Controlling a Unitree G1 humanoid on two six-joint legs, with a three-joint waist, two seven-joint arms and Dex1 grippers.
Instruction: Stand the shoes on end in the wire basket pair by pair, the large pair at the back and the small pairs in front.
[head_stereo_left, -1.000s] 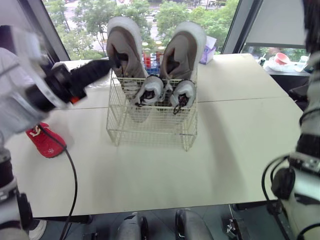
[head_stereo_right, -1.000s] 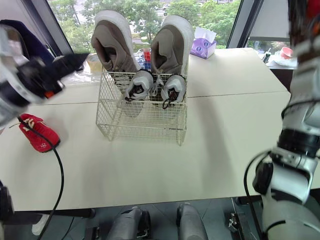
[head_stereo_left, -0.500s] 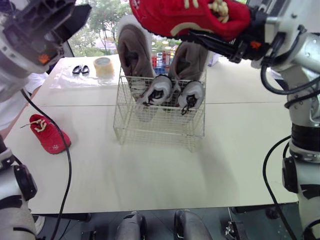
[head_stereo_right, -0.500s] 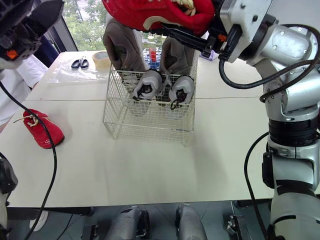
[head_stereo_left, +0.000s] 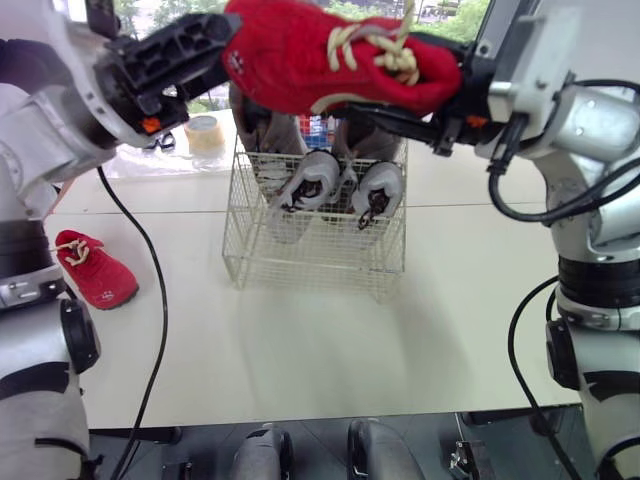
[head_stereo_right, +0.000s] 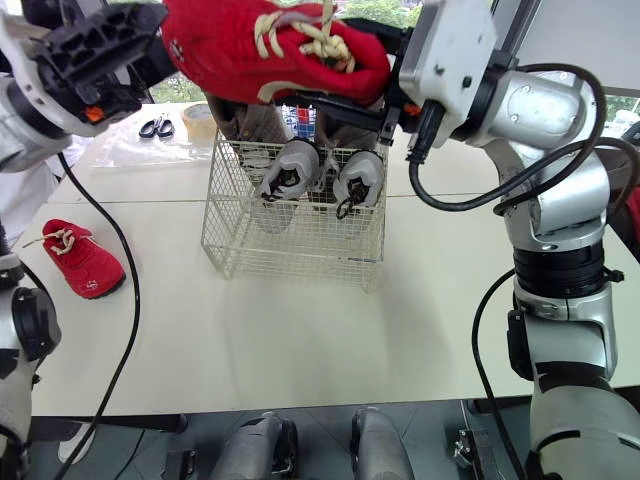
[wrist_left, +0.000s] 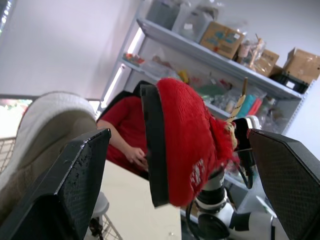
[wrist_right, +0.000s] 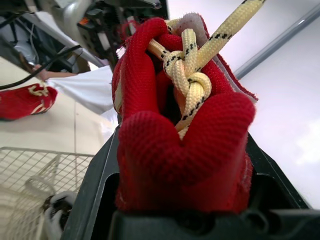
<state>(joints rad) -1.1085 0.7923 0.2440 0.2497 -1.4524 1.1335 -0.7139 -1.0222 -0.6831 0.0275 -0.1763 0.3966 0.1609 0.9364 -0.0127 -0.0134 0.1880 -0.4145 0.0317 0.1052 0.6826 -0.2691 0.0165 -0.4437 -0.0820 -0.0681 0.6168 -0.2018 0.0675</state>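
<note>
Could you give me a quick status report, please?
Right gripper shut on red shoe, aloft, not yet in wire basket. Left gripper open at its free end. Other red shoe on table.

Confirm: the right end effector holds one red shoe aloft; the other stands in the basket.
No: the right end effector holds one red shoe aloft, but the other red shoe lies on the table left of the basket, per the left eye view.

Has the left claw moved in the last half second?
Yes. The left claw swung right, from left of the wire basket to above its left edge, by the held red shoe.
</note>
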